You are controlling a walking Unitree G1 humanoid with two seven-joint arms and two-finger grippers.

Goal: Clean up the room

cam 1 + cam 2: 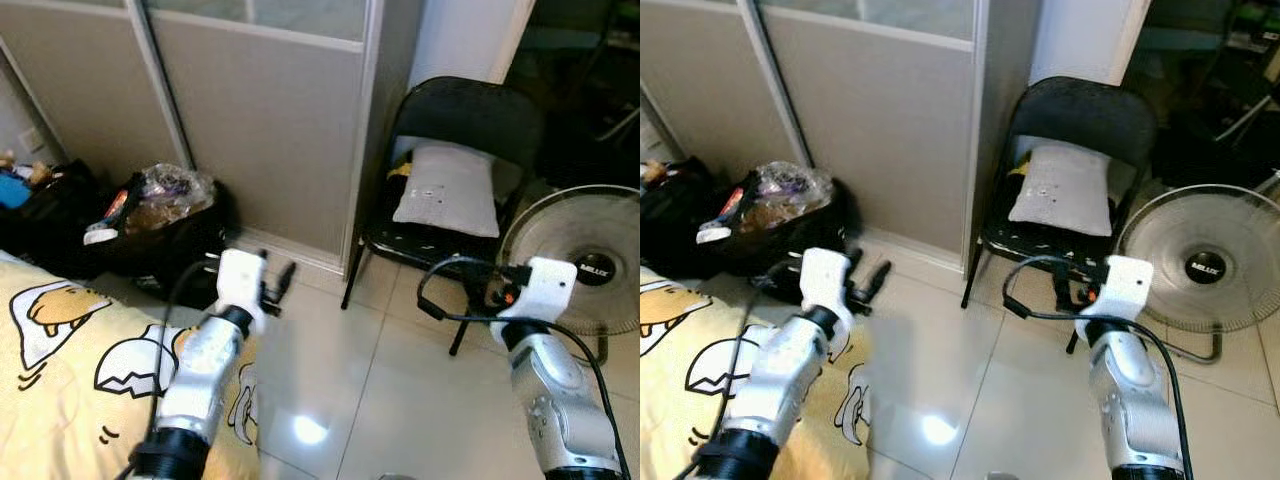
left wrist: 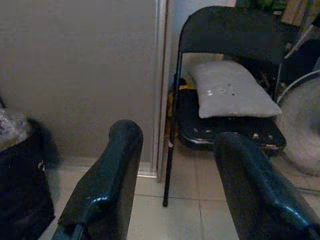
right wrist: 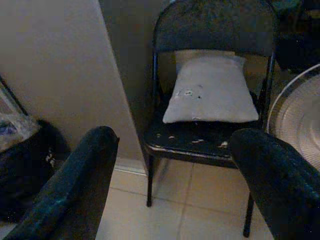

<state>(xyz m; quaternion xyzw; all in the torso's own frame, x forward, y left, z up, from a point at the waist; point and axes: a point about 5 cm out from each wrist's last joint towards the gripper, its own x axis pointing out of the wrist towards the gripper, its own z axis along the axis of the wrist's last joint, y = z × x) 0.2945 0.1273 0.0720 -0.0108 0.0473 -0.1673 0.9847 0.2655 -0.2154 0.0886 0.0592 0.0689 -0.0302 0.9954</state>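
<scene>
I have both arms raised toward the chair (image 1: 462,130), a black folding one against the wall beside the sliding door (image 1: 250,110). A grey pillow (image 1: 449,190) lies on its seat, leaning back against the backrest, long axis running across the seat. My left end effector (image 2: 180,185) is released, fingers spread, over the tiled floor (image 1: 370,370) left of the chair. My right end effector (image 3: 175,180) is released too, pointing at the chair's front. Right of the chair stands a fan (image 1: 590,255); its hub badge seems to read "MILUX". Left of the chair, a black bag (image 1: 160,225) sits open, stuffed with plastic-wrapped items. A yellow bedsheet (image 1: 70,350) with cartoon eggs lies nearest me.
</scene>
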